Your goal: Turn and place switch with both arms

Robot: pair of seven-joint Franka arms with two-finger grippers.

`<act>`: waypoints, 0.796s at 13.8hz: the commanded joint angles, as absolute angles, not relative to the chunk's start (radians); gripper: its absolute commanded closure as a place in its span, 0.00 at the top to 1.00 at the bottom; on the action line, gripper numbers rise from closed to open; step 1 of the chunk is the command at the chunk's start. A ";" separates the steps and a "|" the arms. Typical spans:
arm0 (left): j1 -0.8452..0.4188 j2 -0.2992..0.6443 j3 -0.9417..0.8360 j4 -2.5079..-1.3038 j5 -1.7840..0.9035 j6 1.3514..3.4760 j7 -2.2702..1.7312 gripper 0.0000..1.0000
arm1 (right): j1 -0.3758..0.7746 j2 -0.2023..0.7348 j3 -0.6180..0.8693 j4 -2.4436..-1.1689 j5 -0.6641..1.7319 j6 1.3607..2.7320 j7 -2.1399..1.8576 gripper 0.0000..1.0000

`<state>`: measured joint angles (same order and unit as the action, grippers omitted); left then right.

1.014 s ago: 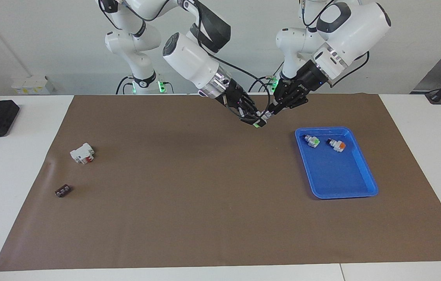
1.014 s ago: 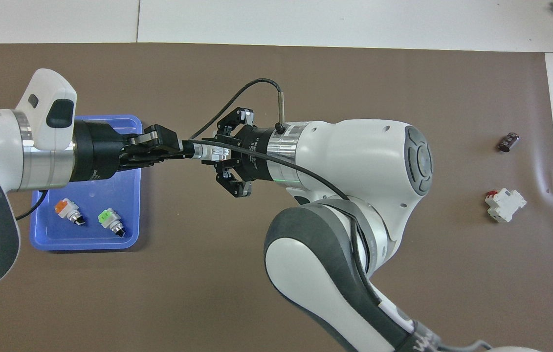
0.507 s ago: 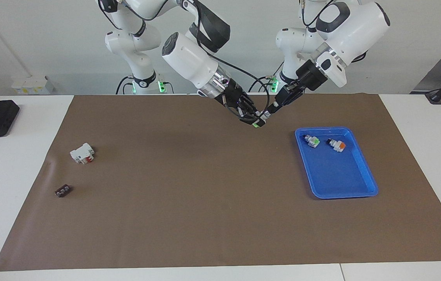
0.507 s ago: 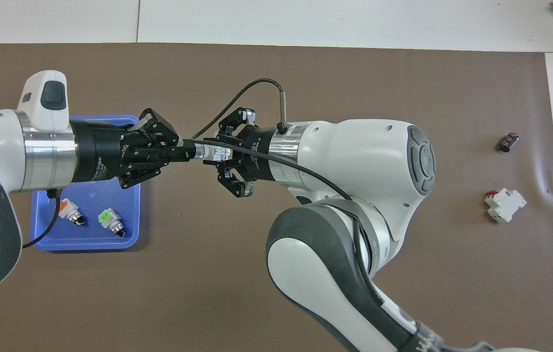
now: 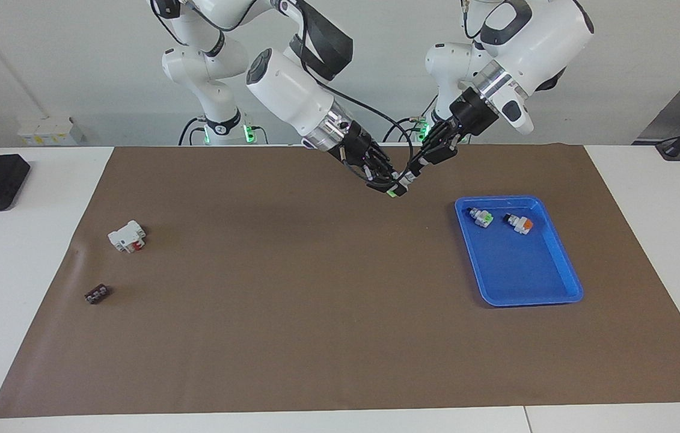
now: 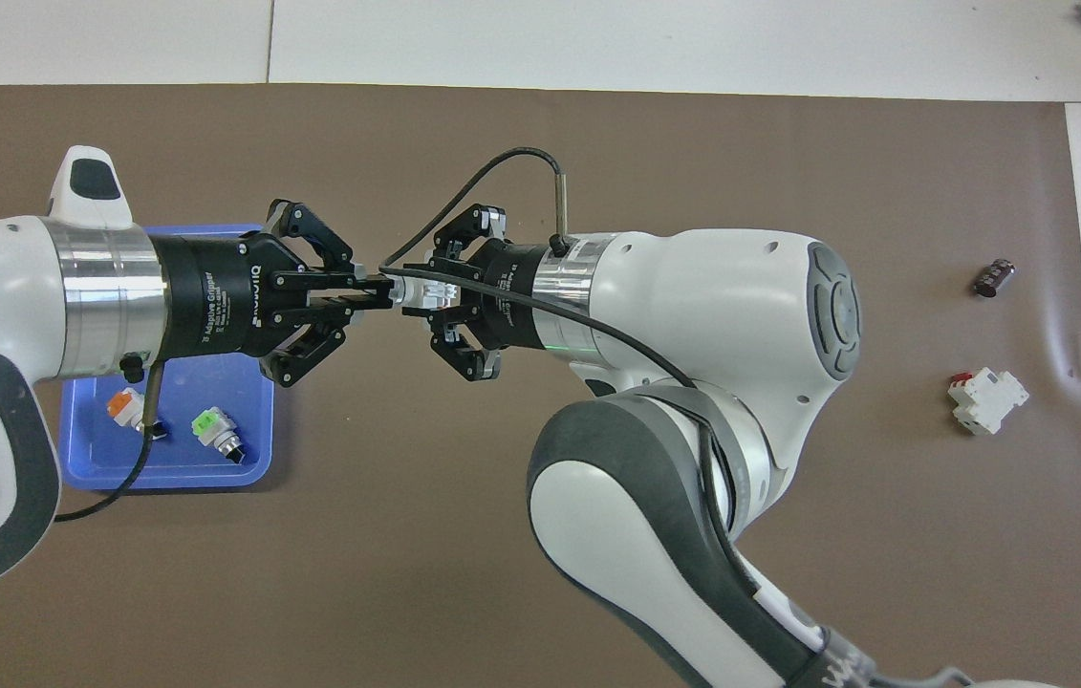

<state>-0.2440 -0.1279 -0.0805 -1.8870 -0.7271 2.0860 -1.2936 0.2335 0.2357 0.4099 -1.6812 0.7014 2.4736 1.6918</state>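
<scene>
My right pincer [image 5: 395,187] and left pincer [image 5: 410,175] both pinch the switch [image 5: 400,185] between them. It hangs in the air over the counter [image 5: 315,313], near its robot-side edge.

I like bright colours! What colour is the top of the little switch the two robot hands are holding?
Bright green. The cap of the switch shows best in the facing view, between the two grippers.

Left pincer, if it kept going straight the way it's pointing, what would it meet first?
The left pincer is already shut on the switch; straight on, it would press into the right pincer gripping the same switch.
</scene>
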 commanded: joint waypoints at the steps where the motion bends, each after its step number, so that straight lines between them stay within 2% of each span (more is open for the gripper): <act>1: -0.261 -0.137 -0.087 -1.887 -0.733 2.098 -1.350 0.00 | 0.233 0.239 0.422 -1.675 0.719 2.490 1.706 0.00; 11: -0.250 -0.135 -0.081 -1.893 -0.732 2.134 -1.338 0.00 | 0.233 0.239 0.422 -1.675 0.719 2.490 1.706 0.00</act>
<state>-0.2441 -0.1284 -0.0810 -1.8871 -0.7291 2.1002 -1.3201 0.2336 0.2372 0.4100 -1.6779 0.7014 2.4814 1.6918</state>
